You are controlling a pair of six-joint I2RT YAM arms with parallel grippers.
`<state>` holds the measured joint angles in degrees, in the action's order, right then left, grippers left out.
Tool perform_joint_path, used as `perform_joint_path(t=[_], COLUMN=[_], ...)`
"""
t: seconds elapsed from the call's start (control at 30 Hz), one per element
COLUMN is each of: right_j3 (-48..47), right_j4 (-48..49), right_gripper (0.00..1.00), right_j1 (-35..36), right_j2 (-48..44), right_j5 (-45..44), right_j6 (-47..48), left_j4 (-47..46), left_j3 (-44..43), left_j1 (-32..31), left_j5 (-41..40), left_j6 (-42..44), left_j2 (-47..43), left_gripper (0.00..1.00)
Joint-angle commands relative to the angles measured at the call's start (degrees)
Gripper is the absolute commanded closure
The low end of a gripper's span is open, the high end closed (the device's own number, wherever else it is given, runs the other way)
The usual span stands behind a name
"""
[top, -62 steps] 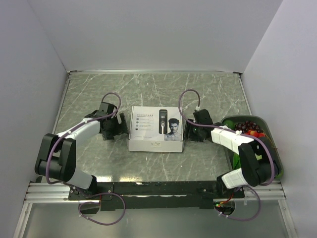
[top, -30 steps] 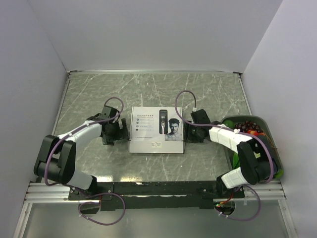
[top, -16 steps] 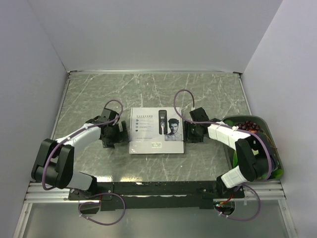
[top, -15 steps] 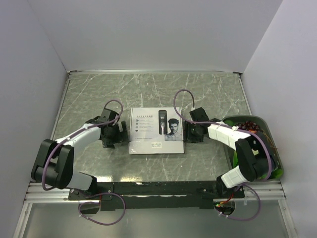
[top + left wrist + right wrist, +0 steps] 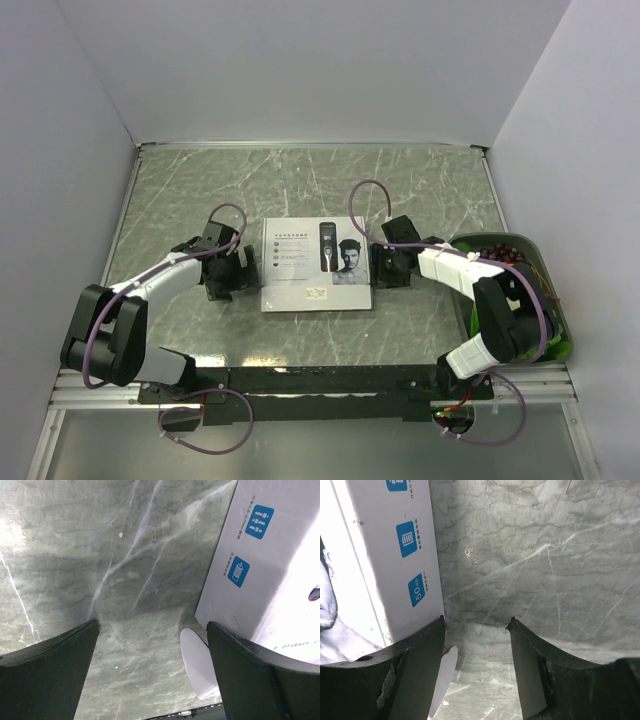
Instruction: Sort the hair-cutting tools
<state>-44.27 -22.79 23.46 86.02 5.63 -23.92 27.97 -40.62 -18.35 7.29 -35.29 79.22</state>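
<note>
two pincers, one box, zero tools in sight. the white box (image 5: pixel 315 262) lies flat and closed in the middle of the worktop (image 5: pixel 300 180). my guess is the tools are inside it, since nothing loose shows anywhere. all you get of them is the printed clipper (image 5: pixel 328 245) on the lid: slim and dark, next to a guy's face. the real clipper and its attachments i can't see at all.

left pincer (image 5: pixel 152 630) sits low at the box's left side, spread wide and grasping nothing. there's only bare worktop between its fingers, and the box corner is just beside one of them. right pincer (image 5: pixel 476 622) is at the box's right side, partly spread and also empty, one finger just beside the box wall, maybe touching.

step in hand looks like getting the box open. my take: steady one side with one pincer, work the other's finger under the lid edge, and lift slow and straight. it looks like light cardboard, so it'll probably slide or tip if only one side pushes. easy on the walls too.
</note>
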Motion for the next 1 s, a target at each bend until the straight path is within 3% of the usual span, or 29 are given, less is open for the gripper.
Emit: perform_joint_path(t=[0.0, 0.37, 0.67, 0.97], right_j3=[0.76, 0.42, -6.44, -7.15], right_j4=[-4.54, -3.84, -13.41, -14.83], right_gripper=[0.36, 0.36, 0.35, 0.35], right_j1=[2.9, 2.9, 2.99, 2.99], right_j2=[2.4, -0.41, 2.05, 6.26], right_j5=[2.56, -3.78, -2.03, 9.75], right_j6=[-1.57, -0.51, 2.39, 5.82], left_j4=[0.59, 3.5, 5.96, 6.58], left_j3=[-1.3, -6.22, -7.28, -7.63], left_j1=[-1.87, -1.87, -1.87, -1.95], left_j5=[5.64, -1.67, 3.96, 13.09], left_j6=[-0.66, 2.59, 4.26, 5.32], left_j2=[0.32, 1.99, 3.48, 3.49], left_gripper=[0.01, 0.01, 0.02, 0.04])
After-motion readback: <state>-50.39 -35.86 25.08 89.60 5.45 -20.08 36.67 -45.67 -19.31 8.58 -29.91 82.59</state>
